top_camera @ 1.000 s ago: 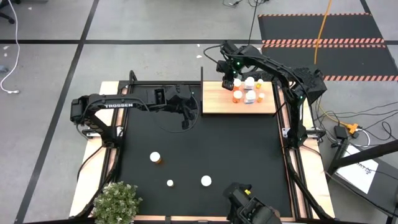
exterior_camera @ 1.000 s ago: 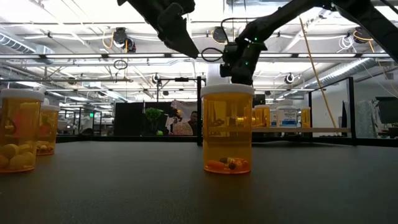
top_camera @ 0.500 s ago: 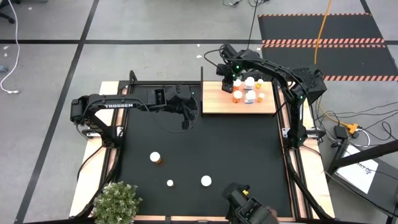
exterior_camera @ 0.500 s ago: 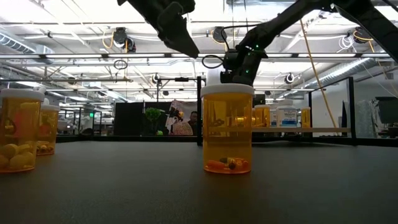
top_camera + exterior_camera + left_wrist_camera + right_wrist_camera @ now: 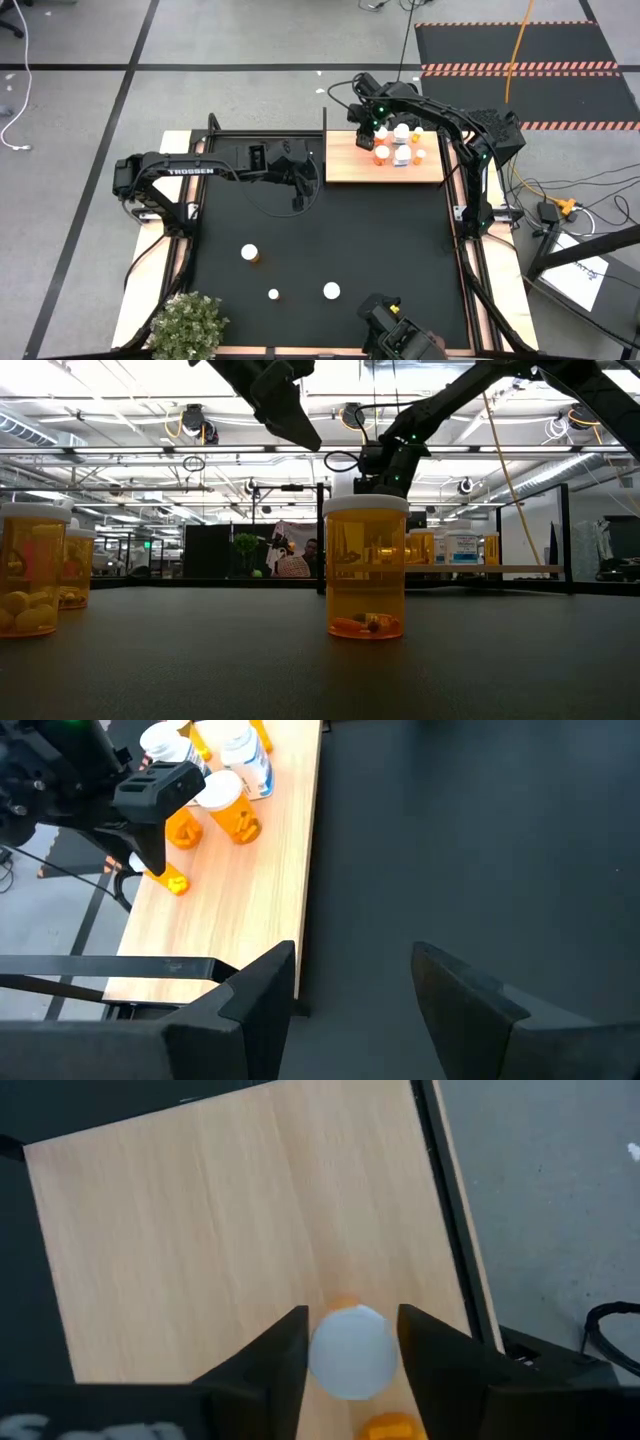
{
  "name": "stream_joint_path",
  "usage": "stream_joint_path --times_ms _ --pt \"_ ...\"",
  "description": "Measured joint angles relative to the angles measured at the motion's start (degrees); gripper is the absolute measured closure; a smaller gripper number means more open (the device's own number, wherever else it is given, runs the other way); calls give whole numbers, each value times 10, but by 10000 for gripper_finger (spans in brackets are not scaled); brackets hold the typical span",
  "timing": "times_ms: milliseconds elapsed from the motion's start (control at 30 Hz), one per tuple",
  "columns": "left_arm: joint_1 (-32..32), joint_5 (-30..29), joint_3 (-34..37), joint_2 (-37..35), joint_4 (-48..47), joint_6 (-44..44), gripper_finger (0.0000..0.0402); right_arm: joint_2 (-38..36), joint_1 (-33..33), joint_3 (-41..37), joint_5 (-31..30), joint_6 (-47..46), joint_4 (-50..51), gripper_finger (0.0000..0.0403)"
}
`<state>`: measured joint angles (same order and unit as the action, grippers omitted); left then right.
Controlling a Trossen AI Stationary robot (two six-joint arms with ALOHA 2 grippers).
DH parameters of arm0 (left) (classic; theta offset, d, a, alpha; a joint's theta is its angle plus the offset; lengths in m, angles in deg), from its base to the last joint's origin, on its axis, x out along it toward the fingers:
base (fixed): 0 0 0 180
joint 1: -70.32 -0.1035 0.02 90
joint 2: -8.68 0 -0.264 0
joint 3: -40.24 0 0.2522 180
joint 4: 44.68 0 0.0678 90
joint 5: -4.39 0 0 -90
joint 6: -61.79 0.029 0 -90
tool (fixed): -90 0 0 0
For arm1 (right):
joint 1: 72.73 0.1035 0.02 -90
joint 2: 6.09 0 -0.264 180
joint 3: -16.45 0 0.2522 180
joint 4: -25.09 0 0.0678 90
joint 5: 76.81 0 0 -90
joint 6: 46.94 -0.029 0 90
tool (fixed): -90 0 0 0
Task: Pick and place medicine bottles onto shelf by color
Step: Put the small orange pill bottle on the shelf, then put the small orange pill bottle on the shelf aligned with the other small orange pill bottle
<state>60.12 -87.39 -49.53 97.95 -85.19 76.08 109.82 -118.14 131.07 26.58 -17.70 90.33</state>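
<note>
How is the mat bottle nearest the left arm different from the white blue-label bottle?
The mat bottle is orange; the white bottle has a blue label. The mat bottle stands alone on the black mat; the white bottle is crowded among others on the shelf. Both are upright with white caps.

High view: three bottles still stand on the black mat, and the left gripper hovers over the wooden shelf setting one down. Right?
Not the left. The high view shows the right gripper over the shelf; the left gripper hovers over the black mat. Three bottles on the mat is correct.
</note>
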Motion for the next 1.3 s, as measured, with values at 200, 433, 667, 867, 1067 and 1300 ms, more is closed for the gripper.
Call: stream_joint_path --times_ms 200,433,667,867,1067,1300 --pt "0 0 0 0 0 0 201 0 0 0 -26 0 -6 212" --pt "0 0 0 0 0 0 201 -1 2 0 -29 0 -11 192" --pt "0 0 0 0 2 1 201 -7 20 0 -30 -35 -11 176" --pt "5 -1 0 0 9 -14 201 -62 55 -1 -79 -75 -11 150" --pt "25 0 0 0 9 -14 201 -163 113 -1 -89 -123 11 138" --pt "55 -3 0 0 -10 -15 201 -278 220 0 -91 -198 43 138"
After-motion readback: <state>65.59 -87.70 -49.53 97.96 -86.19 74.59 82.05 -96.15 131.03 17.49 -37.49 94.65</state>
